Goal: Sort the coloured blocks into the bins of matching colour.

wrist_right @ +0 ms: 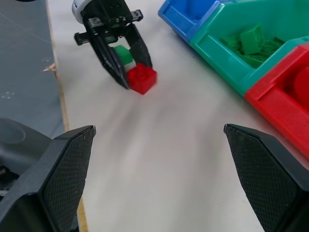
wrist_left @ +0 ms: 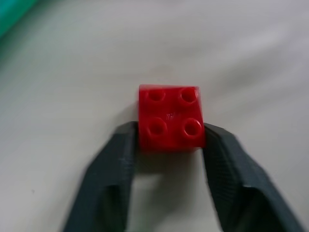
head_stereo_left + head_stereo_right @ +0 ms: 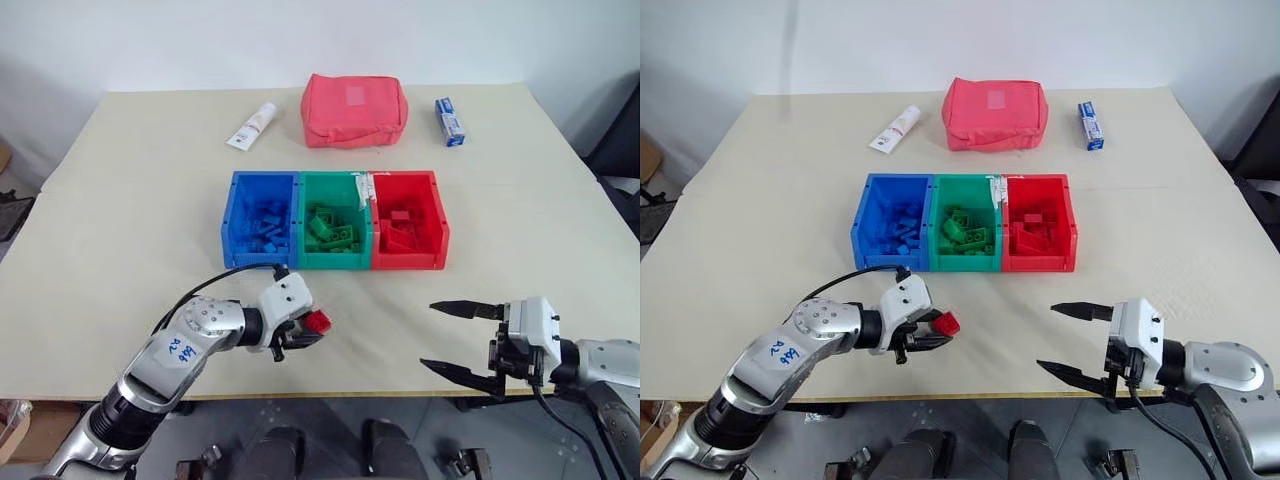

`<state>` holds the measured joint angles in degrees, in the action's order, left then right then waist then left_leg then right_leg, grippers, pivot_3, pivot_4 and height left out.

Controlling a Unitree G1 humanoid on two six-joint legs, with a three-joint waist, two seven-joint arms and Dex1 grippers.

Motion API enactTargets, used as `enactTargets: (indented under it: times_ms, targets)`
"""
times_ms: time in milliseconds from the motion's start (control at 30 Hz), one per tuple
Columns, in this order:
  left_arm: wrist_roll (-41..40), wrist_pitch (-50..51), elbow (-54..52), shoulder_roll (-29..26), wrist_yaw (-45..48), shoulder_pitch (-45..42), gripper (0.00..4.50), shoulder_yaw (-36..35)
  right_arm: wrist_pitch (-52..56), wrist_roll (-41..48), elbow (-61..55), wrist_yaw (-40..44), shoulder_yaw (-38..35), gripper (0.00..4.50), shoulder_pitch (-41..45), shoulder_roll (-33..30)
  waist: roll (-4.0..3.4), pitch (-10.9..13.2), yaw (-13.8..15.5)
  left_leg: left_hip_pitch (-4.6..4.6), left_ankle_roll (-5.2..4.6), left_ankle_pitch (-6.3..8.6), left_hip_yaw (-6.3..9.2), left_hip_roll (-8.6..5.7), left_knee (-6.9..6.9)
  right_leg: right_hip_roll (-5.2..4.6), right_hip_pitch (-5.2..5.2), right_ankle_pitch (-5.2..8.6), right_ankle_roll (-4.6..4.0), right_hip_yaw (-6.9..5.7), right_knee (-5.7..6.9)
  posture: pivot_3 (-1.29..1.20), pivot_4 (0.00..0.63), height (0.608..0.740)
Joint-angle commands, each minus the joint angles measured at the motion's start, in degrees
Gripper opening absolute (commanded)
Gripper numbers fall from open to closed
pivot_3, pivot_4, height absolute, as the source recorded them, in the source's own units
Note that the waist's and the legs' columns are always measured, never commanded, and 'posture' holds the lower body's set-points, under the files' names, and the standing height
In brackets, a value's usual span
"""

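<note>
The left pincer pinches a small red studded plastic brick between its two black fingers, low over the beige counter near its front edge, in front of and slightly left of the bins. The left wrist view shows the brick's four studs with a finger pressed against each side. In the right wrist view a small green brick sits just behind the red one, between the left pincer's fingers; whether it touches them cannot be told.

The right pincer hangs spread wide and empty over the near right part of the counter, well apart from the bricks.

The three joined open plastic bins stand in the middle: the blue bin on the left holds blue bricks, the green bin in the middle holds green ones, and the red bin on the right holds red ones.

Judging by this, sorting is nearly done. The red brick has yet to be carried far and right to the red bin, and the green one then belongs in the green bin.
</note>
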<state>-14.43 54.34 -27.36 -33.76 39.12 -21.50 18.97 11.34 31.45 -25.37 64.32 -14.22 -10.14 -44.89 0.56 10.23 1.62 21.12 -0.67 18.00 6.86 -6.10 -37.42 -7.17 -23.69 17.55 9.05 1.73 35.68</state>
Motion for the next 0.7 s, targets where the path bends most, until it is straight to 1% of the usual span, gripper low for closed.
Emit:
enactTargets:
  times_ms: [33, 100, 133, 233, 267, 333, 367, 467, 533, 600, 667, 700]
  targets:
    - [-1.5, -2.38, 2.08, 1.83, 1.24, -1.6, 1.46, -0.77, -0.77, 0.24, -2.04, -0.92, -2.02, 4.5, -0.85, -0.25, 0.0, 0.0, 0.11, 0.0, 0.0, 0.0, 0.0, 0.0, -0.01, 0.0, 0.0, 0.0, 0.0, -0.01, 0.0, 0.0, 0.15, 0.74]
    - [-2.23, -3.42, 3.59, 3.16, 1.39, -3.04, 1.46, -2.08, -1.19, 0.23, -2.29, -1.93, -2.7, 4.5, -1.58, 0.34, 0.01, 0.0, 0.3, 0.02, -0.01, 0.0, 0.02, -0.02, -0.04, -0.01, 0.02, -0.01, 0.02, -0.02, -0.01, 0.0, 0.15, 0.74]
    - [-3.08, -5.48, 4.39, 4.08, 2.44, -3.98, 1.46, -2.88, -1.52, 0.21, -2.36, -2.77, -3.37, 4.5, -2.04, 0.81, 0.02, 0.01, 0.35, 0.05, -0.01, 0.0, 0.04, -0.03, -0.07, -0.01, 0.01, -0.02, 0.03, -0.03, -0.01, 0.0, 0.15, 0.74]
    - [-3.31, -9.79, 8.59, 8.58, 1.16, -8.19, 1.46, -5.12, -1.75, 0.61, -2.56, -6.89, -6.02, 4.5, -3.35, 3.38, 0.02, 0.01, 0.65, 0.08, -0.01, 0.0, 0.04, -0.03, -0.11, 0.0, 0.01, -0.03, 0.06, -0.04, -0.03, 0.0, 0.15, 0.74]
    - [-1.81, -12.73, 11.71, 11.31, -1.12, -10.8, 1.46, -5.44, -1.26, 1.29, -2.9, -9.68, -7.23, 4.5, -3.6, 5.23, 0.03, 0.02, 0.93, 0.07, -0.01, 0.0, 0.04, -0.04, -0.13, -0.01, 0.03, -0.04, 0.07, -0.05, -0.02, 0.0, 0.15, 0.74]
    - [1.44, -20.83, 18.65, 16.85, -4.77, -16.22, 1.46, -5.35, -0.62, 2.22, -3.61, -14.86, -9.26, 4.5, -3.82, 8.67, 0.04, 0.02, 1.5, 0.07, -0.01, 0.0, 0.05, -0.04, -0.22, 0.01, 0.06, -0.06, 0.12, -0.06, -0.04, 0.0, 0.15, 0.74]
    - [2.91, -23.3, 21.87, 19.16, -6.57, -18.68, 1.46, -5.18, -0.53, 2.34, -3.9, -16.71, -9.99, 4.5, -3.91, 9.94, 0.05, 0.03, 1.63, 0.09, -0.01, -0.01, 0.07, -0.06, -0.26, 0.01, 0.09, -0.08, 0.15, -0.07, -0.05, 0.0, 0.15, 0.74]
    - [5.23, -30.37, 34.54, 26.38, -9.9, -26.38, 1.46, -5.35, -0.23, 1.46, -4.92, -20.44, -10.82, 4.5, -4.19, 11.8, 0.05, 0.03, 1.63, 0.13, -0.08, 0.01, 0.01, -0.16, -0.34, -0.02, 0.12, -0.16, 0.28, -0.01, -0.1, 0.0, 0.15, 0.74]
    - [6.46, -34.0, 39.53, 28.27, -10.18, -28.85, 1.46, -5.42, -0.15, 1.24, -5.47, -21.57, -10.7, 4.5, -4.35, 11.98, 0.05, 0.03, 1.36, 0.17, -0.17, 0.04, -0.05, -0.18, -0.36, -0.03, 0.12, -0.19, 0.35, 0.02, -0.16, 0.0, 0.15, 0.74]
    - [8.31, -41.19, 53.1, 31.96, -10.77, -35.83, 1.46, -5.6, -0.57, 0.97, -6.28, -22.36, -10.19, 4.5, -4.76, 12.13, 0.09, 0.05, 1.17, 0.15, -0.22, 0.07, -0.23, -0.13, -0.33, -0.01, 0.04, -0.19, 0.36, 0.14, -0.15, 0.0, 0.15, 0.74]
    - [10.02, -45.89, 63.79, 33.83, -10.99, -41.1, 1.46, -5.81, -0.72, 0.79, -7.67, -23.17, -9.71, 4.5, -5.36, 12.3, 0.14, 0.08, 1.38, 0.18, -0.21, 0.06, -0.24, -0.13, -0.39, 0.02, 0.02, -0.2, 0.37, 0.12, -0.15, 0.0, 0.15, 0.74]
    - [10.53, -47.34, 66.8, 33.99, -10.92, -42.53, 1.81, -6.1, -0.75, 0.78, -8.14, -23.47, -9.57, 4.5, -5.48, 12.35, 0.14, 0.08, 1.27, 0.19, -0.21, 0.06, -0.26, -0.13, -0.42, 0.03, 0.02, -0.21, 0.38, 0.11, -0.15, 0.0, 0.15, 0.74]
